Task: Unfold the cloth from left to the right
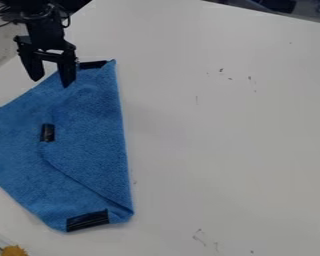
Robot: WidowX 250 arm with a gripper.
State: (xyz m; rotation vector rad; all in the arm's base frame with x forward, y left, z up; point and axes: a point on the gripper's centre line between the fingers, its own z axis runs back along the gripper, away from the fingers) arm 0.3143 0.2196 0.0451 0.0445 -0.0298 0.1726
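Note:
The black gripper (51, 80) hangs over the upper part of the cloth at the upper left, its two fingers spread apart with nothing between them. Below it the blue cloth (89, 130) lies on the left side of the table, partly folded, with a fold edge running diagonally down to its lower right corner. Black tape patches are on the cloth: one at the top edge beside the gripper, one near the middle left, one at the bottom edge. Whether the fingertips touch the cloth I cannot tell.
The white table (223, 130) stretches right of the cloth, with small dark marks on it. A yellow-orange object (14, 250) is at the bottom left corner. Dark items stand beyond the table's far edge at the top right.

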